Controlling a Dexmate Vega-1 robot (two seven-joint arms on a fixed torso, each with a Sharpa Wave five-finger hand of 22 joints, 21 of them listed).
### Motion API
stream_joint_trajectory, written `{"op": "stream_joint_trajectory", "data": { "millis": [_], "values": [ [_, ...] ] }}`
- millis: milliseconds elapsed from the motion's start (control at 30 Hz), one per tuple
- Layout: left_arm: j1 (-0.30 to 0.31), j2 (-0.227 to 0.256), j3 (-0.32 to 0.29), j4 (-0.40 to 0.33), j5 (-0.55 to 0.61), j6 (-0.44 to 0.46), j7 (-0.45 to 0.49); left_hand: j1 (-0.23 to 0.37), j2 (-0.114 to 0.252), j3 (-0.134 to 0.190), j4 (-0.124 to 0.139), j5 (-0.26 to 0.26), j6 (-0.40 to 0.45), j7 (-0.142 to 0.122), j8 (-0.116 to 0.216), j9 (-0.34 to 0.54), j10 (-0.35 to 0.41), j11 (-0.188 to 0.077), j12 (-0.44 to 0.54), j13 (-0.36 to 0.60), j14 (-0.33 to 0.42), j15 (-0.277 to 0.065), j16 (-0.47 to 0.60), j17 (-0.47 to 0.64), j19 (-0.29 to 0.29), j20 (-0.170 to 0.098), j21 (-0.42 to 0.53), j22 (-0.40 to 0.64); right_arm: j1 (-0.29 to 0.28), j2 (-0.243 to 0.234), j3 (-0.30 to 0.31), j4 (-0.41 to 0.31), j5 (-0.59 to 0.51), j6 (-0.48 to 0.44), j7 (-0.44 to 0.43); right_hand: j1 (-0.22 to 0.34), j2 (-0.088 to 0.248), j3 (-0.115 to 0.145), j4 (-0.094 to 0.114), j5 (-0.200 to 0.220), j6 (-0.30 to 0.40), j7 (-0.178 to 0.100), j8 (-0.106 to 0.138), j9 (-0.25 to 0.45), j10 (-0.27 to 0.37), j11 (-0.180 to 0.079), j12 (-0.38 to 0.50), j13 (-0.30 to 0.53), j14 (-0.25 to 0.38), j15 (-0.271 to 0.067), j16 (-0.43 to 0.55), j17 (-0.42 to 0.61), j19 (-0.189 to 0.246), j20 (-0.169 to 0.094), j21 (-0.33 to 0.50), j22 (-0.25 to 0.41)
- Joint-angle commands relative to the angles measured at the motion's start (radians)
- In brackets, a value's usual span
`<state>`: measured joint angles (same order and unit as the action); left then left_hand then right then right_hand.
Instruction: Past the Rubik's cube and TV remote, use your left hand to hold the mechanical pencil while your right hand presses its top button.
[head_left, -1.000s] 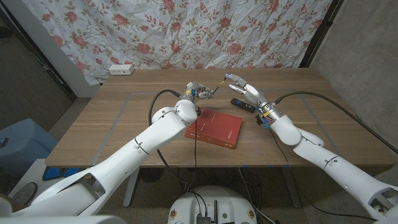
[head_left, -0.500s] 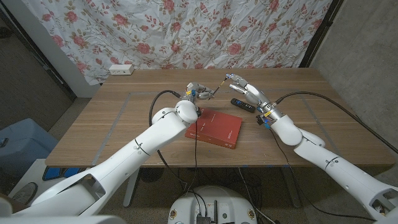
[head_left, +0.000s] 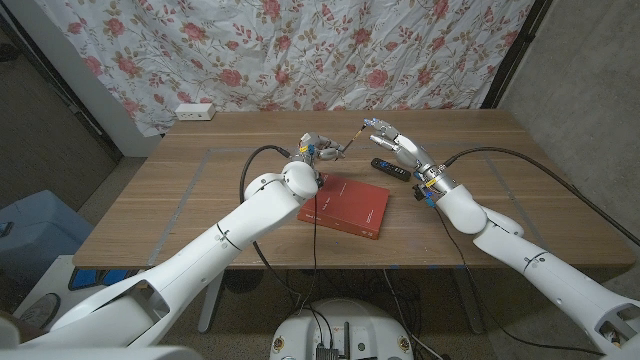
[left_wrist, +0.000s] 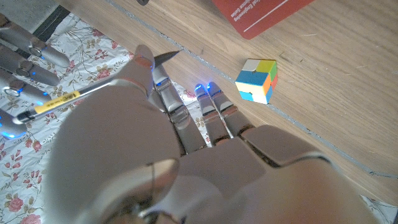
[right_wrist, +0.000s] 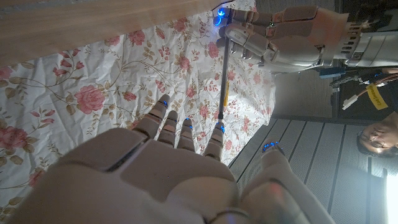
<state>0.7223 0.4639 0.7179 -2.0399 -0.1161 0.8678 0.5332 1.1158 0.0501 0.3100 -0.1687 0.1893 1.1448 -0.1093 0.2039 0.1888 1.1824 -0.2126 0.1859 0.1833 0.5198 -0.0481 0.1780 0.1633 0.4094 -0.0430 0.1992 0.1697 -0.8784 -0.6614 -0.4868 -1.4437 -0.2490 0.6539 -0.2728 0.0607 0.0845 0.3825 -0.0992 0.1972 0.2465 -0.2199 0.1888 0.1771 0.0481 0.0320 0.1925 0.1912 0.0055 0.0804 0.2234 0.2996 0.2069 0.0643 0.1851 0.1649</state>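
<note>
Beyond red book (head_left: 346, 207): my left hand (head_left: 314, 148) grips mechanical pencil (head_left: 346, 144); right hand (head_left: 392, 141) open-fingered at its top, holding nothing. Risk: off-axis press levers pencil loose.

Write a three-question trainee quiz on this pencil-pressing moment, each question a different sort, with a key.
1. True or false: the left hand holds the mechanical pencil off the table.
2. Which lies beside the right hand? A) TV remote B) mug C) scissors
3. Fill in: the book is coloured ____.

Key: 1 true; 2 A; 3 red.
</note>
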Motion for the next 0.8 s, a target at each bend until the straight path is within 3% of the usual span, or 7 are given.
{"op": "stream_joint_trajectory", "data": {
  "millis": [33, 800],
  "values": [
    [0.0, 0.002, 0.0, -0.003, 0.001, 0.007, 0.0, 0.003, 0.008, -0.005, 0.0, 0.007, 0.0, 0.0, 0.005, 0.004, 0.013, -0.011, 0.003, 0.005, -0.001, -0.155, -0.002, 0.001, -0.004, -0.026, 0.001, 0.006, 0.001, 0.0, 0.007, -0.002, 0.001, 0.007, -0.006, 0.005, 0.034, 0.005, 0.002, 0.006, 0.011, -0.001, 0.0, 0.0, 0.008, -0.002, 0.006, 0.002, -0.002, 0.006, 0.007, 0.002, 0.006, 0.004, 0.003, 0.003],
    [-0.026, 0.038, 0.013, -0.032, 0.006, 0.058, -0.027, 0.003, 0.008, -0.007, 0.0, 0.007, -0.001, -0.004, 0.004, 0.004, 0.012, -0.011, 0.003, 0.005, -0.001, -0.154, -0.002, 0.001, -0.006, -0.025, 0.0, 0.006, 0.011, 0.006, 0.023, 0.0, 0.027, 0.007, 0.0, 0.006, 0.033, 0.005, 0.001, 0.006, 0.011, -0.001, -0.002, 0.0, 0.025, 0.004, 0.012, 0.002, 0.002, 0.011, 0.009, 0.002, 0.015, 0.008, 0.006, 0.003]
  ]
}}
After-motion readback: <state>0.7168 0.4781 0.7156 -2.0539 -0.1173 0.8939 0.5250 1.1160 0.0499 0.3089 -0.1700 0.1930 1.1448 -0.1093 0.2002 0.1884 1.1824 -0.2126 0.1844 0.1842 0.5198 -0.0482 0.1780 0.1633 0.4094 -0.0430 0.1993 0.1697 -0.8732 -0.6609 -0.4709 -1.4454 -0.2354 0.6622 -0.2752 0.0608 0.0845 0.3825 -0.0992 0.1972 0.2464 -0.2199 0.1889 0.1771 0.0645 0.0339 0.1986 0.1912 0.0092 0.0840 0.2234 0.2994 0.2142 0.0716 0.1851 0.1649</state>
